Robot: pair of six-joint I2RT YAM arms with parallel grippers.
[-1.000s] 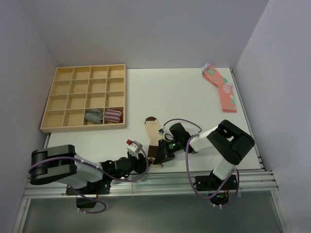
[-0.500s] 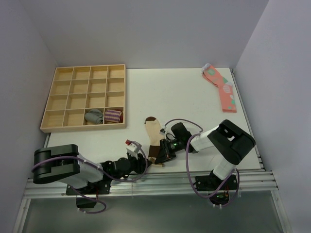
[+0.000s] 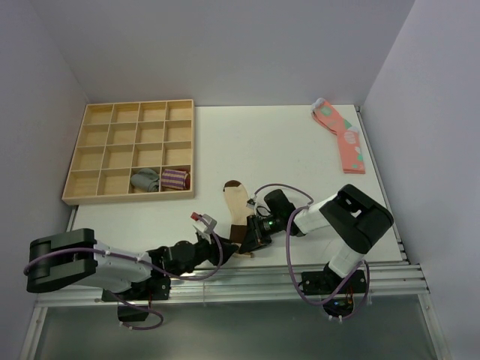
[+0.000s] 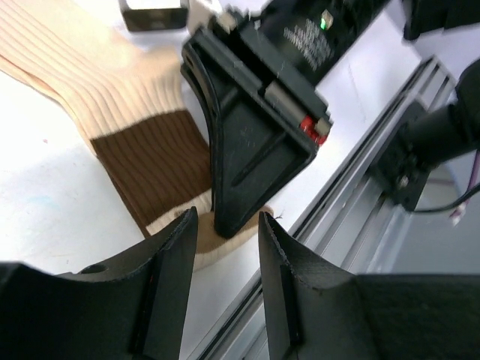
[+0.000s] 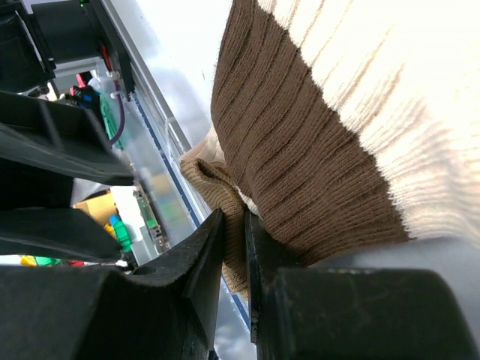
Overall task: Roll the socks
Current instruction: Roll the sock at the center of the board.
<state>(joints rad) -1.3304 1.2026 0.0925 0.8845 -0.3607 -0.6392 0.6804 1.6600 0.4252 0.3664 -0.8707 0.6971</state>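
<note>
While the brown cuff of the socks (image 5: 322,165) is clamped between the right fingers (image 5: 184,296), the left fingers (image 4: 169,285) are held apart, cuff edge seen just beyond their tips on the counter (image 4: 45,202).

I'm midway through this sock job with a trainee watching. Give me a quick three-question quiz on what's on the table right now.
1. True or false: the right gripper pinches the beige socks at the cuff end.
2. Where do the pink socks lie? A) near left corner B) far right corner of the table C) on the beige socks
3. How many sock rolls are in the tray?
Key: 1 true; 2 B; 3 two.
</note>
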